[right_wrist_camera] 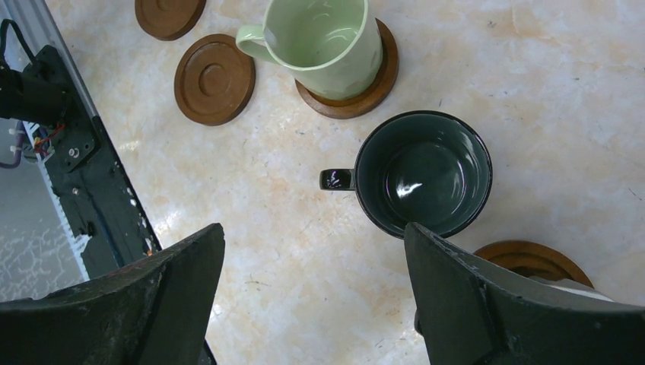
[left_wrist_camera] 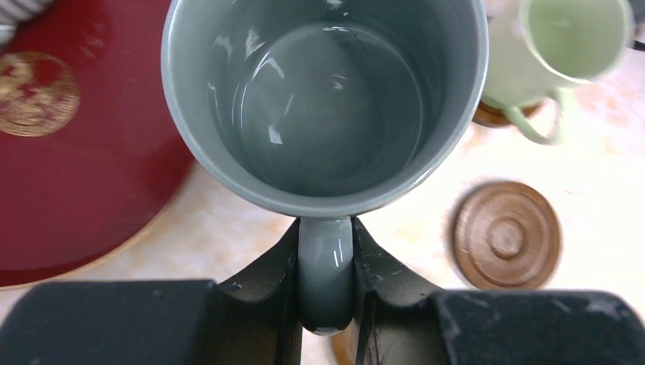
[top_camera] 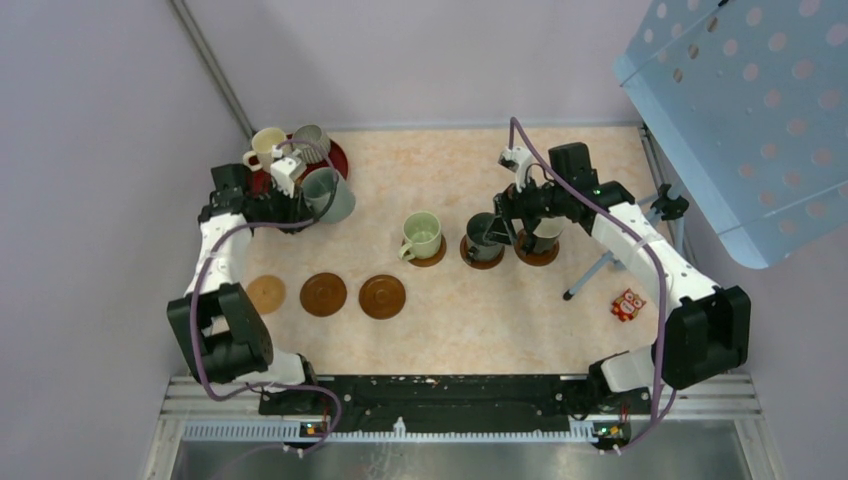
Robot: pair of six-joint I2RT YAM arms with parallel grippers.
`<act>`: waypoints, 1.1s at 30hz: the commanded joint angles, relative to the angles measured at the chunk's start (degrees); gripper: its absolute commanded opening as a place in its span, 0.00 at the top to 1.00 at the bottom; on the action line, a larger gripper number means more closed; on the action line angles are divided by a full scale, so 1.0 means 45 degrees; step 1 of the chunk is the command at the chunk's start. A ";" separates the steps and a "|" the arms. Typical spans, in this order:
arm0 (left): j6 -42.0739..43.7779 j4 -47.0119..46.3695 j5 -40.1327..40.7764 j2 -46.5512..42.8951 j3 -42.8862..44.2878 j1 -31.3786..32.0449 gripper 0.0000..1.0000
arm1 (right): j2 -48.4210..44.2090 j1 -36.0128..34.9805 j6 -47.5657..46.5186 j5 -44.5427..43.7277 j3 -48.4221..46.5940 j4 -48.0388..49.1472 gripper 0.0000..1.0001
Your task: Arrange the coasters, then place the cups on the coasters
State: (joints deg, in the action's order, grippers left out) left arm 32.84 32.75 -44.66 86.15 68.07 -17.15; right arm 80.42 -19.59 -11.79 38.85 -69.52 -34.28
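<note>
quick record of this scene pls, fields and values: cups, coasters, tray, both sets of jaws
left jaws: shut on the handle of the grey-green cup
right jaws: open, above the row of cups
cups on coasters: pale green cup, dark green cup, third cup partly hidden by the right arm
empty coasters: tan coaster, brown coaster, second brown coaster
on red tray: cream cup, ribbed grey cup

Six cups (top_camera: 422,236) — six coasters (top_camera: 324,294) — one red tray (left_wrist_camera: 84,190), one red packet (top_camera: 628,304).
</note>
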 commanded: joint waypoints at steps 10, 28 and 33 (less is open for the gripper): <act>0.2702 0.1115 -0.3138 -0.5067 -0.4334 -0.0018 1.00 | -0.0584 0.0092 0.0057 0.0004 -0.0509 0.0143 0.13; 0.4388 0.1349 -0.1704 -0.7602 -0.7660 0.3216 1.00 | -0.0596 0.0107 0.0254 -0.0064 -0.0579 0.0101 0.13; 0.3637 0.0311 -0.1078 -0.7866 -0.8268 0.3771 1.00 | -0.0613 0.0102 0.0247 -0.0203 -0.0571 0.0040 0.13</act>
State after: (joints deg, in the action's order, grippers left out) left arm 50.81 41.23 -48.38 52.58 31.00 -0.60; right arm 79.85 -19.59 -10.96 38.54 -69.52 -34.35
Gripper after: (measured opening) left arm 0.281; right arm 0.867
